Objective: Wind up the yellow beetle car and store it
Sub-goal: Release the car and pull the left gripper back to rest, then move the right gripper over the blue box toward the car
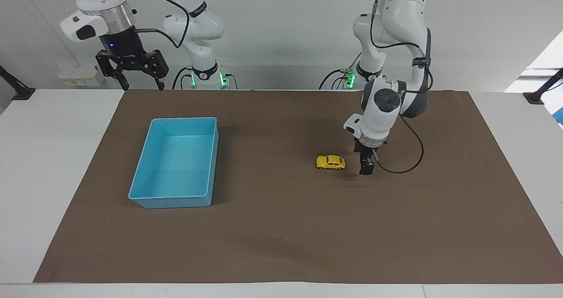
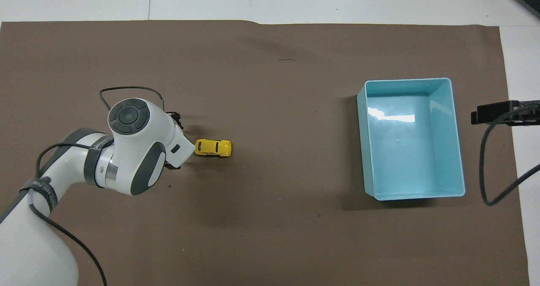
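The left gripper [image 1: 367,169] hangs low over the brown mat [image 1: 281,236], pointing straight down. It is seen edge-on, so I cannot tell how far its black fingers stand apart, but they hold nothing and touch nothing. The yellow beetle car [image 1: 330,162] sits free on its wheels on the mat just beside the gripper, toward the right arm's end of the table. It is a small, glossy, rounded toy with dark windows, its length running along the table. In the overhead view the car [image 2: 213,147] pokes out from under the arm's white wrist, which hides the gripper.

The mat is a flat, dull sheet covering most of the white table [image 1: 44,157].

Well apart from the car, toward the right arm's end, stands the blue bin [image 1: 149,199]: a smooth plastic box, rectangular, with rounded corners, upright walls and a shiny bottom.

The right gripper [image 1: 140,86] waits in the air over the table's edge near its own base. Its black jaws stand wide apart and hold nothing.
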`<state>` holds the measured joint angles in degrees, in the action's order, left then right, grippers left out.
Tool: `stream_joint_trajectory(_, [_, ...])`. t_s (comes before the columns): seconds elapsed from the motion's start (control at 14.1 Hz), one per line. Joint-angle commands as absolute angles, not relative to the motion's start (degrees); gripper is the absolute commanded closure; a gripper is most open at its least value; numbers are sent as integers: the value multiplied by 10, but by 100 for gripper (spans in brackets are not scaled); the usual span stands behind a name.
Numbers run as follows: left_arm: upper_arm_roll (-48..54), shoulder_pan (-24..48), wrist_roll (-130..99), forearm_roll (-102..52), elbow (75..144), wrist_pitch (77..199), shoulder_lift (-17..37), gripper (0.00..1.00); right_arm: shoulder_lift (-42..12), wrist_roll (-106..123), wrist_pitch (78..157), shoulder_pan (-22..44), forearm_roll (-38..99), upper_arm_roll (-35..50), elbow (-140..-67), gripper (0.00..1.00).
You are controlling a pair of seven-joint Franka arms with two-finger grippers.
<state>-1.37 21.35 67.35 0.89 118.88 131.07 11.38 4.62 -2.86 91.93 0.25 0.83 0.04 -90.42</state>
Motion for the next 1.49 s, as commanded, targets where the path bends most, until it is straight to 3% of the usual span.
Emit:
stream_joint_trajectory(0.0, [-10, 207, 593, 19, 1194, 1288, 73, 0, 56, -31, 922, -4, 12, 5, -914, 0])
stream_joint_trajectory(0.71, [-11, 153, 52, 18, 1080, 1174, 54, 0, 56, -31, 922, -4, 12, 4, -914, 0])
stream_joint_trajectory(1.07, [-11, 88, 25, -2, 984, 1060, 37, 0, 56, -31, 920, -4, 11, 4, -914, 0])
stream_joint_trajectory(1.42, [-11, 14, 22, -10, 974, 1019, -3, 0, 67, 16, 868, 4, 12, 3, -920, 0])
